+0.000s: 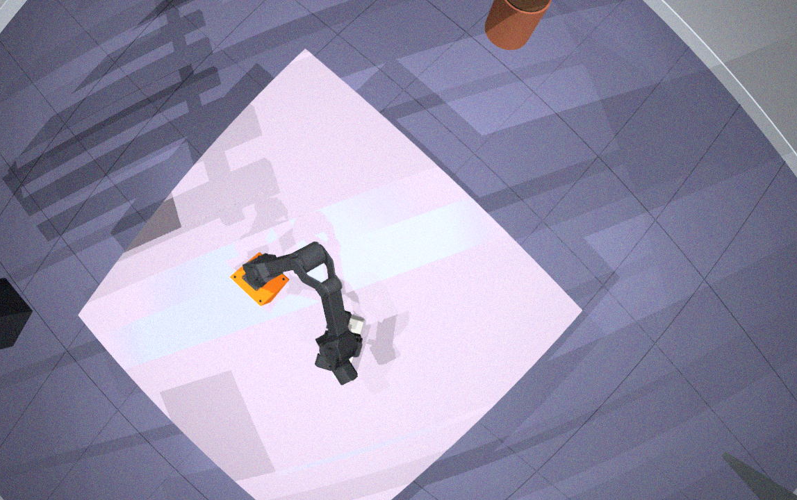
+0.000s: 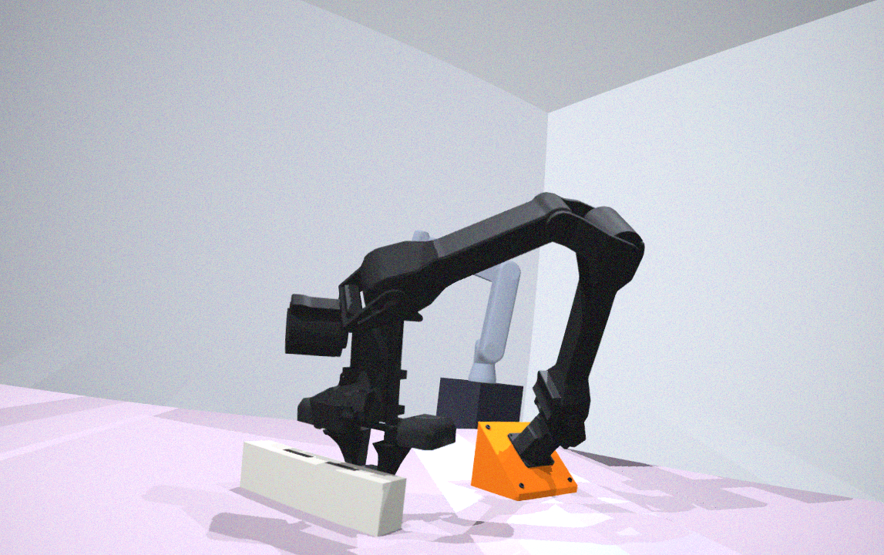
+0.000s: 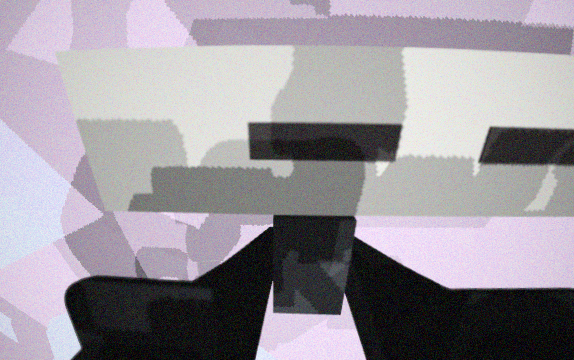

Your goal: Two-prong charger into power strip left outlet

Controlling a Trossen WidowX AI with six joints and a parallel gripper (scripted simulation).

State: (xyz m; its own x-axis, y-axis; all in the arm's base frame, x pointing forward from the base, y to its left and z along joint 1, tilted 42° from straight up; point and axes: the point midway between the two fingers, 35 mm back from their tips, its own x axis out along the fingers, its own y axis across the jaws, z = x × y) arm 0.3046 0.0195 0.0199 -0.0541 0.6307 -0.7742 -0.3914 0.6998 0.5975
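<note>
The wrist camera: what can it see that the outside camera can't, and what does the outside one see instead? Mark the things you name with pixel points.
Only the wrist view shows the black charger [image 3: 312, 265] clearly, pinched in the gripper [image 3: 305, 235] [image 2: 377, 462].

Only the exterior view shows the orange wedge [image 2: 510, 469] under the arm [image 2: 486, 241] and a pale blue arm [image 2: 500, 317] behind.

Both show the gripper and the white power strip [image 3: 192, 90] [image 2: 314, 486] with its two dark slots [image 3: 324, 142] [image 3: 547, 145] [image 2: 298, 452] [image 2: 342, 465].
</note>
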